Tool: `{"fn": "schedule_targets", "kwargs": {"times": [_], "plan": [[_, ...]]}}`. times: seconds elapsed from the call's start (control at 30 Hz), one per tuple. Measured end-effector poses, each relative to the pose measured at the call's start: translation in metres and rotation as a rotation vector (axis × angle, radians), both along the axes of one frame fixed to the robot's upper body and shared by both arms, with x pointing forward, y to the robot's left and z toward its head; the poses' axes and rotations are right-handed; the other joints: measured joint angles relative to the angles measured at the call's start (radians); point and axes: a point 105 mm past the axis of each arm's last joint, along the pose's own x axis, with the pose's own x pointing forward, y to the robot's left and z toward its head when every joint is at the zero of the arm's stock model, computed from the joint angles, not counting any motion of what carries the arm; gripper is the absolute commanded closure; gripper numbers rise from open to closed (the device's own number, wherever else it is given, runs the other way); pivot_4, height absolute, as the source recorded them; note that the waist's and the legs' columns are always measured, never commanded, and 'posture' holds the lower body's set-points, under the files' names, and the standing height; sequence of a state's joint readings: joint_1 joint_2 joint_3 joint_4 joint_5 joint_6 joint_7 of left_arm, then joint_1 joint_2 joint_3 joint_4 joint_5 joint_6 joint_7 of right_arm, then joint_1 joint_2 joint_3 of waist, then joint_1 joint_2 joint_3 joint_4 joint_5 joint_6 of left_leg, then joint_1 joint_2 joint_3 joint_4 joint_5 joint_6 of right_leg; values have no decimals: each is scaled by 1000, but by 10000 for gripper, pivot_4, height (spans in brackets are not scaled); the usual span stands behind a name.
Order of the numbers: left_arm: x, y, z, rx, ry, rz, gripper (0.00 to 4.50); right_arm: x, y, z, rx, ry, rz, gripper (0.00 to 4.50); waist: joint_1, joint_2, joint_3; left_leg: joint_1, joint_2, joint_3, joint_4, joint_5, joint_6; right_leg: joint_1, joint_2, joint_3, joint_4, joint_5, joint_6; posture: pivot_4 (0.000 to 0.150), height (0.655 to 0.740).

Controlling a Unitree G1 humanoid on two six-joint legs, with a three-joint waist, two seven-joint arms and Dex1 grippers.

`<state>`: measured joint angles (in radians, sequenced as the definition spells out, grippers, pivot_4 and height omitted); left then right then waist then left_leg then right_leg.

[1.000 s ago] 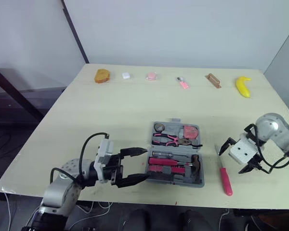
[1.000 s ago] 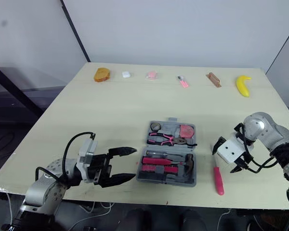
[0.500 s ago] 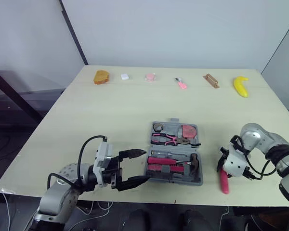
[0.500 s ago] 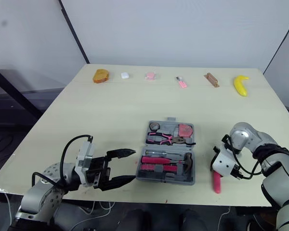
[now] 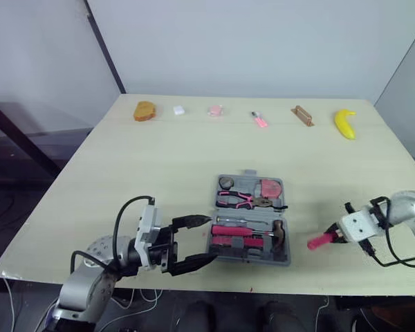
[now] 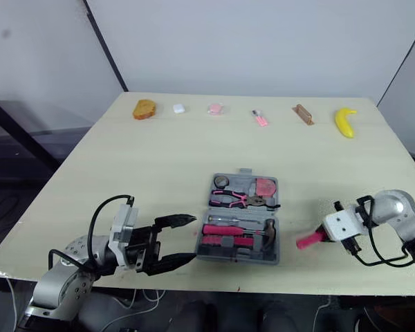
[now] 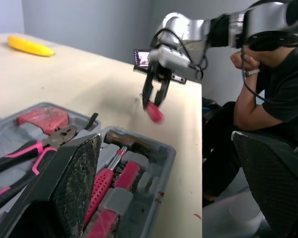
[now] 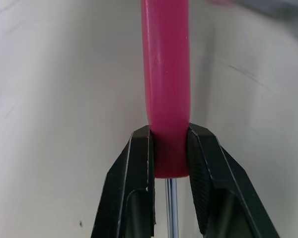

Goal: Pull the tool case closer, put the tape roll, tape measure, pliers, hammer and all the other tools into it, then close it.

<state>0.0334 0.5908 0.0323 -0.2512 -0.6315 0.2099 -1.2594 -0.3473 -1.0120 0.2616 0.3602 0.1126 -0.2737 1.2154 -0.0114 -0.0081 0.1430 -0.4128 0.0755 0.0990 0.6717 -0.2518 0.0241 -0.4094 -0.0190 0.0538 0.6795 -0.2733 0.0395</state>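
Black fingers of your left gripper (image 5: 206, 238) stand spread about the near left edge of the tool case (image 5: 252, 223) — contact cannot be confirmed. The case lies open near the front edge of the table (image 5: 159, 159). Pliers (image 5: 238, 200), tape roll (image 5: 227, 182), tape measure (image 5: 273, 188) and hammer (image 5: 280, 234) are seated in it. Outstanding: the screwdriver (image 5: 319, 241), then closure. Its glossy pink handle — thin steel shank behind — is clamped in your right gripper (image 5: 335, 235), near the case's right side but apart from it.
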Motion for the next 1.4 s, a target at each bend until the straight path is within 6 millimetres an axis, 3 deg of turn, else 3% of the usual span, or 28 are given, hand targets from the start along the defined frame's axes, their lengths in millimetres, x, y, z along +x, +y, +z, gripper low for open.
{"fn": "schedule_targets", "kwargs": {"times": [0.2,0.37,0.57,0.77,1.2,1.23,1.3,1.4], "plan": [[6,-4,2,-11,-2,-9,0,-19,22,10,257,75,-542,40996,-3,-1,0,0,-1,-1,-1,-2,3,0,1,0,-1,0,1,1500,7400],[12,-6,3,-11,0,-20,0,-32,54,9,436,137,-815,40997,-1,-1,0,-2,-2,-3,0,-2,3,-1,2,0,-1,0,1,1500,7400],[15,-6,4,-6,6,-31,0,-33,48,-8,408,218,-1123,40997,-3,-3,0,-2,-2,-2,-1,-2,3,-1,2,0,-1,0,1,1500,7400],[14,-7,4,-6,20,-49,0,-12,46,-21,399,202,-1259,40997,-5,-5,-1,-2,-2,-2,-1,-2,4,-1,3,0,-2,0,1,1500,7400],[21,14,13,-9,16,-4,0,-5,46,-36,394,208,-1257,40997,-5,-15,-6,-2,-2,-2,-1,-2,4,-1,2,0,-2,0,1,1500,7400],[21,16,12,-6,24,-3,0,-4,46,-36,400,209,-1257,32997,-5,-18,-8,-2,-2,-2,-1,-2,4,-1,2,0,-2,0,1,1500,7400],[21,19,11,1,30,-6,0,-2,46,-38,421,213,-1267,28716,-6,-19,-8,-2,-2,-2,-1,-2,4,-1,2,0,-2,0,1,1500,7400],[26,30,15,12,33,10,0,2,49,-36,489,207,-1267,17273,-6,-18,-8,-2,-2,-2,-1,-2,4,-1,2,0,-2,0,1,1500,7400]]}}
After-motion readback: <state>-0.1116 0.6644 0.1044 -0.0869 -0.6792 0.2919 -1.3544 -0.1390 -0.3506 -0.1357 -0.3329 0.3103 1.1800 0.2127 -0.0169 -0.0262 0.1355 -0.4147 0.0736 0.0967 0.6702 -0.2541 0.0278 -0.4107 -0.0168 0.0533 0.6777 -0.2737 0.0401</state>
